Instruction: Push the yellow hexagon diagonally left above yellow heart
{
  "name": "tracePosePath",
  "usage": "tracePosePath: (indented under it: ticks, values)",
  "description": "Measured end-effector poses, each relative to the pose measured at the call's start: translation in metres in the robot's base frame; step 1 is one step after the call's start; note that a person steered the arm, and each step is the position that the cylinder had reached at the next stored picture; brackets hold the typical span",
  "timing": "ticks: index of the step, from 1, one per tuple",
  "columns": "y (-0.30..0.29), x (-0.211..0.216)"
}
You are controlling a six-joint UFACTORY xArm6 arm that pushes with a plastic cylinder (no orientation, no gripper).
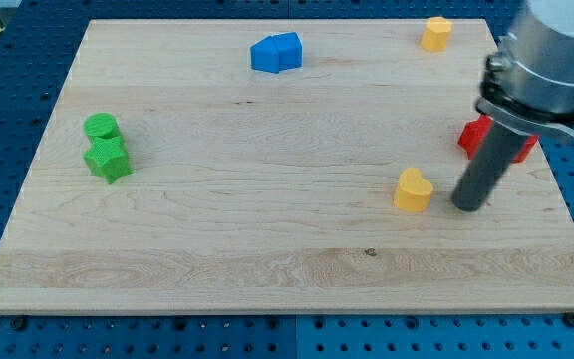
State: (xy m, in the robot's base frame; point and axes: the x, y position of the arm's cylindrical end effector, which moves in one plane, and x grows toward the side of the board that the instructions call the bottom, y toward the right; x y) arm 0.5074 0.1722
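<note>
Light: bright, even, diffuse from overhead | Shadows: short and soft, close under the blocks and the rod (486, 170) | Glare: mild sheen on the pale board (267, 219), none harsh | Focus: board sharp; arm housing at upper right soft, slightly blurred | Distortion: board edges taper toward frame top, perspective only

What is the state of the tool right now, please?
My tip: a bare rod with no jaws, holding nothing. It sits just to the view's right of the yellow heart, apart from it.
</note>
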Motion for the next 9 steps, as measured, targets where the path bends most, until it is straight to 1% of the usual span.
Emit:
tracePosePath:
  ticks: [2,3,4,5,6,7,8,9]
  values:
    - [-0.107,-0.002]
    - [-0.111,-0.013]
    - [-0.115,-0.056]
    - [-0.12,-0.11]
    - [-0.07,-0.143]
    - [0.024,-0.146]
    - [0.099,-0.183]
    - [0.115,-0.245]
